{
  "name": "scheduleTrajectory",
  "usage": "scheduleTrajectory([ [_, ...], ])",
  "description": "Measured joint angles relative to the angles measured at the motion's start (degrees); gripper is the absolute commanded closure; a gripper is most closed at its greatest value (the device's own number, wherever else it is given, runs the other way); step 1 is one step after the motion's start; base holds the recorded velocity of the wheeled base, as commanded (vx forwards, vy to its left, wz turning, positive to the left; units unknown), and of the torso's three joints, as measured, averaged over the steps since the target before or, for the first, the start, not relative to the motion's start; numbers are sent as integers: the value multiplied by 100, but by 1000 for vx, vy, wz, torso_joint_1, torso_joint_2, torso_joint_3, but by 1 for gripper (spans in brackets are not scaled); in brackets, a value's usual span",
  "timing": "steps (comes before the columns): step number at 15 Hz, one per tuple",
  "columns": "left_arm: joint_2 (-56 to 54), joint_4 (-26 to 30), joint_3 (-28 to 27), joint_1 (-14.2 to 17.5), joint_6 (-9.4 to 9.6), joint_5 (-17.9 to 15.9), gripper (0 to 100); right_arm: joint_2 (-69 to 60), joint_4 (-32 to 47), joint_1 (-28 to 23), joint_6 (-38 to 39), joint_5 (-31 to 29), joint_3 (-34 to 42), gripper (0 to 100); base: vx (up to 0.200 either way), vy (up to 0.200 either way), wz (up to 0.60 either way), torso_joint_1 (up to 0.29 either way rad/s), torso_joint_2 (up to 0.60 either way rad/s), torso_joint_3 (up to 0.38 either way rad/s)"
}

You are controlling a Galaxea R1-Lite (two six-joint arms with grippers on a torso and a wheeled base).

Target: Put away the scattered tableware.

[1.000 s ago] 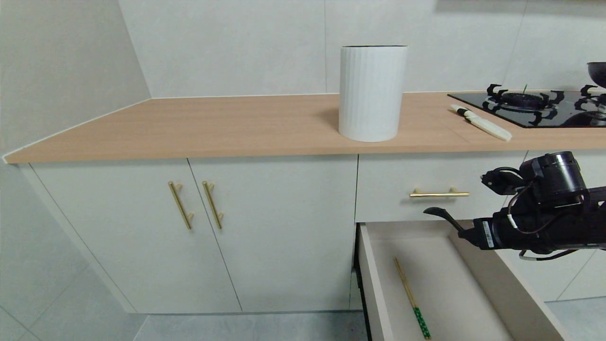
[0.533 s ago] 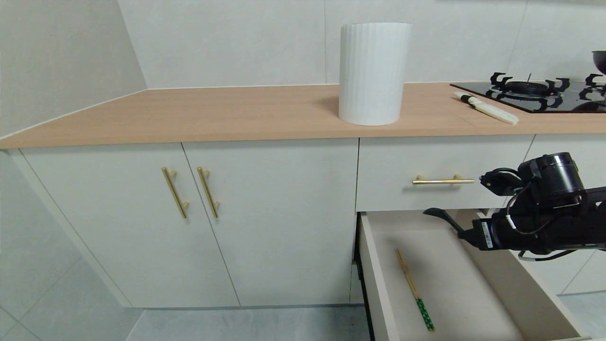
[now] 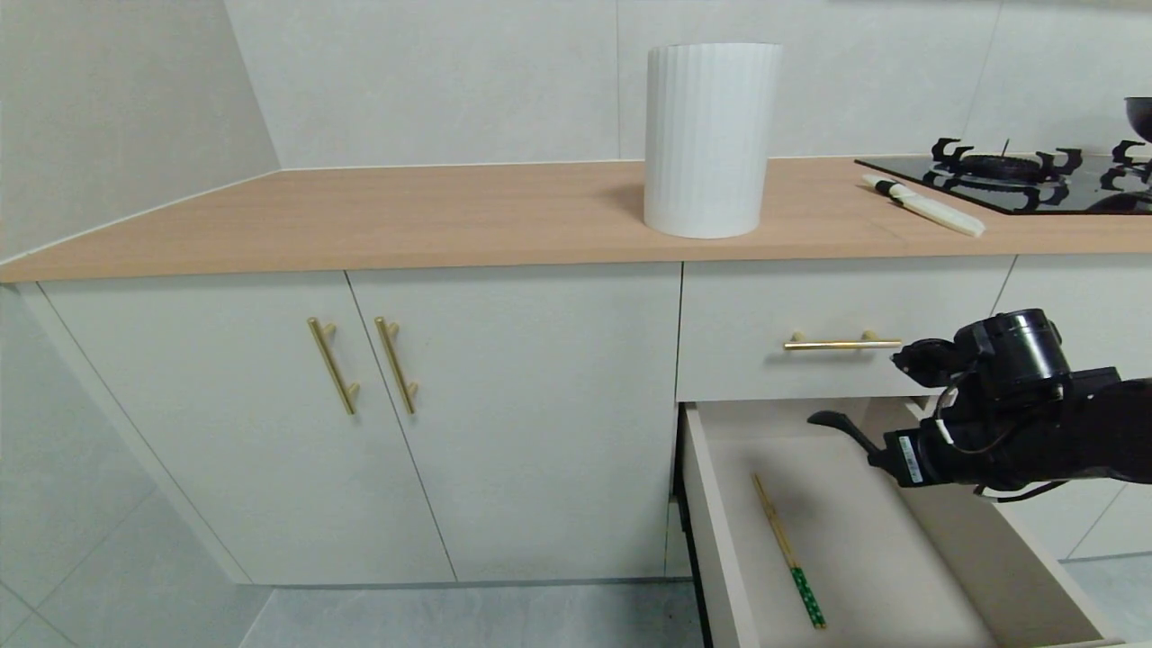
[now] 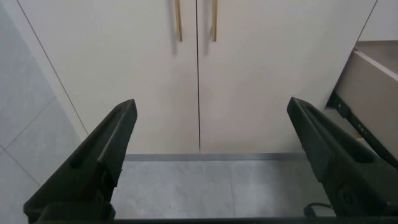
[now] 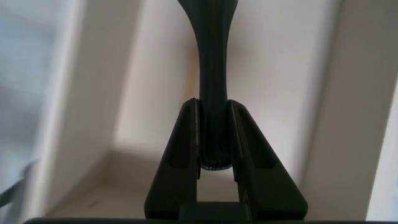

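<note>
Holding a black utensil (image 3: 832, 419) clamped in my right gripper (image 3: 880, 443) over the open drawer (image 3: 713, 540); left gripper (image 4: 211, 106) spread wide, empty.

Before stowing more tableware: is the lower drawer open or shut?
Open: the drawer is pulled out, with chopsticks lying inside.

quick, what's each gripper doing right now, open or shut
Left gripper: open, holding nothing.
Right gripper: shut on a dark utensil, over the open drawer.
</note>
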Motion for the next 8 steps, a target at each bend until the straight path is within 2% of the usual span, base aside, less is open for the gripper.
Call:
scheduleTrajectory([
  [4,0,-2,0,0,0,2,0,892,-814,2,260,-358,-44,100,0,0,0,0,0,0],
  [8,0,0,0,0,0,2,0,1759,-986,7,452,-556,-238,100,0,0,0,0,0,0],
])
